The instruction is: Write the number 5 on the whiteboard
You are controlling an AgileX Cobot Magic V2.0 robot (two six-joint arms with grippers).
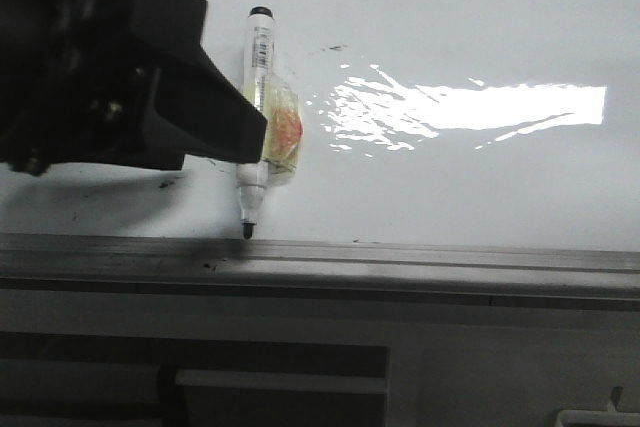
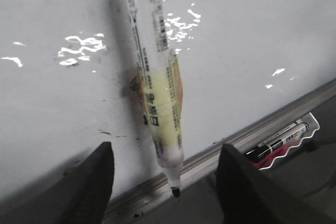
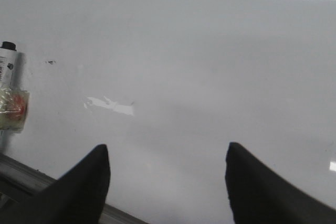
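A white marker (image 1: 256,67) with a black uncapped tip lies on the whiteboard (image 1: 450,27), its tip reaching the grey edge rail (image 1: 400,257). Yellowish clear tape with a red spot wraps its middle. My left gripper (image 2: 165,150) is open, one finger on each side of the marker (image 2: 157,77) and neither touching it. In the front view the left gripper (image 1: 240,137) covers part of the barrel. My right gripper (image 3: 168,149) is open over bare whiteboard (image 3: 184,51), with the marker (image 3: 9,77) far off to its side. The number 5 is out of view.
Bright glare (image 1: 480,107) lies across the board to the right of the marker. Small black scuffs (image 1: 335,48) dot the surface. Beyond the rail (image 2: 262,124), a wavy-edged tray (image 2: 310,129) holds spare markers (image 2: 275,142). A grey ledge (image 1: 400,297) runs below the rail.
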